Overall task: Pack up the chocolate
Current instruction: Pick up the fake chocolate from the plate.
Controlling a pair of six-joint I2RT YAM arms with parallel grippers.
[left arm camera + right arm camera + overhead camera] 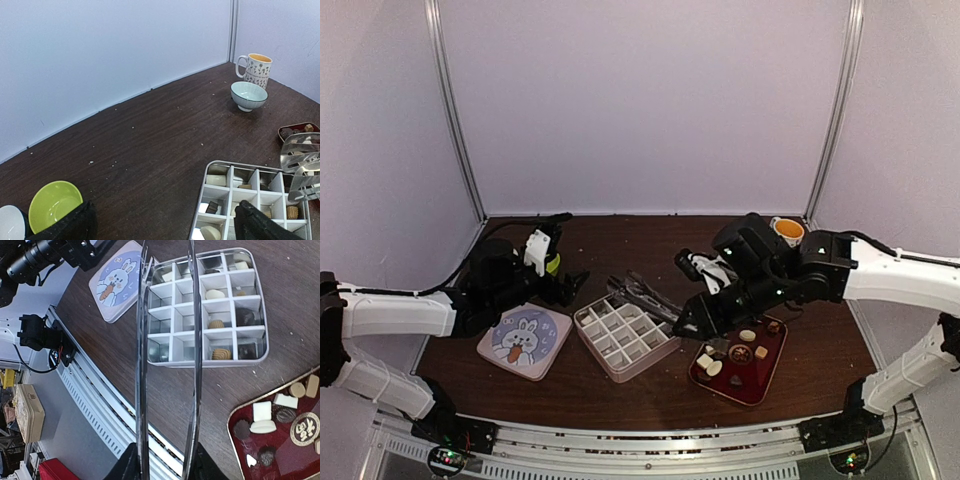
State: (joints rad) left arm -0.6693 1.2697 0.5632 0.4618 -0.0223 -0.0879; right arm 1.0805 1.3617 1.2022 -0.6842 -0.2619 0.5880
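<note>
right gripper clamps long steel tongs, blades apart above white gridded box | left gripper spread, idle | small cream-and-brown chocolate pieces wait on dark red tray — pinch one squarely, gently

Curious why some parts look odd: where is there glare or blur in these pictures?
Left wrist view: the tongs gleam, washed out at the right edge. Right wrist view: the tongs run as long shiny streaks, and the tin mirrors light inside. Top view: soft, the table dark.
</note>
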